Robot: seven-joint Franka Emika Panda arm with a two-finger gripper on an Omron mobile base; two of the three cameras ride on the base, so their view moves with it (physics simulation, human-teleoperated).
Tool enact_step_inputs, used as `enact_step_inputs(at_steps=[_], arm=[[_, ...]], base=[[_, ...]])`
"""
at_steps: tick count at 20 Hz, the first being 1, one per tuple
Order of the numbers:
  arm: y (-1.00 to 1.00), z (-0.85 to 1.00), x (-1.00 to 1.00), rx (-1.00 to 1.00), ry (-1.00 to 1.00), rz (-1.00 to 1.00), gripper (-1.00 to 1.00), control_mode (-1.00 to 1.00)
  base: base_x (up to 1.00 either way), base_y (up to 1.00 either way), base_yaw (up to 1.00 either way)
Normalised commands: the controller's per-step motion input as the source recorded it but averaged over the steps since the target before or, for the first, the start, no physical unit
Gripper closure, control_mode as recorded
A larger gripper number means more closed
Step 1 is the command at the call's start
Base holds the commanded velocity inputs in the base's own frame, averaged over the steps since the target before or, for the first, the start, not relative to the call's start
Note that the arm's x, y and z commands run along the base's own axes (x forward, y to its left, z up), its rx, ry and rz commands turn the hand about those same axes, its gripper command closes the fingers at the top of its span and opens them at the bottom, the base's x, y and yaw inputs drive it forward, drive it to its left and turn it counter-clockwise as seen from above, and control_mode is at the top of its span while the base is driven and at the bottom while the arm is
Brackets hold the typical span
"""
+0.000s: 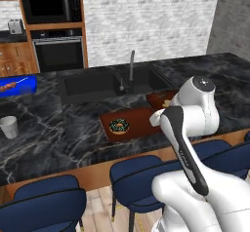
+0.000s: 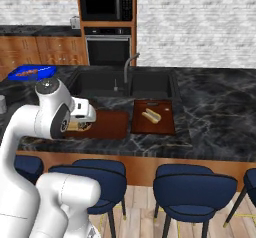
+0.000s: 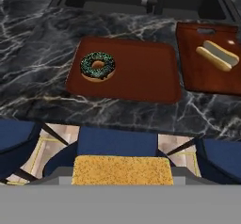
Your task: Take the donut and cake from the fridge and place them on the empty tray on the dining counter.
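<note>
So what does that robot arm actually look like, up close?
The arm is built of smooth, glossy white rounded shells, like fat tubes linked end to end. A long dark grey-black panel runs along one segment, and a round dark grey cap with a small pale dot tops the joint. No loose cables are visible. The pincer's fingers are too hidden to describe.

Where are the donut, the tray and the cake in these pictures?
donut [image 3: 97, 66], hand view: on its dark iced ring.
tray [image 3: 141, 75], hand view: on its bare wooden floor, right of the donut.
cake [image 3: 121, 170], hand view: on its speckled yellow face, low between the fingers.
</note>
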Motion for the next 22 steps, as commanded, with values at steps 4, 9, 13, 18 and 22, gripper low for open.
enact_step_inputs(at_steps=[4, 9, 13, 18, 22], arm=[[-0.40, -0.15, 0.94, 0.01, 0.13, 0.06, 1.00, -1.00], [-0.21, -0.37, 0.99, 0.00, 0.09, 0.05, 1.00, -1.00], [0.00, -0.59, 0.94, 0.00, 0.11, 0.04, 1.00, -1.00], [0.00, -0.60, 0.82, 0.00, 0.11, 0.04, 1.00, -1.00], [0.00, -0.58, 0.62, 0.00, 0.03, 0.01, 1.00, -1.00]], base=[[0.00, 0.00, 0.00], [0.00, 0.00, 0.00], [0.00, 0.00, 0.00], [0.00, 0.00, 0.00], [0.00, 0.00, 0.00]])
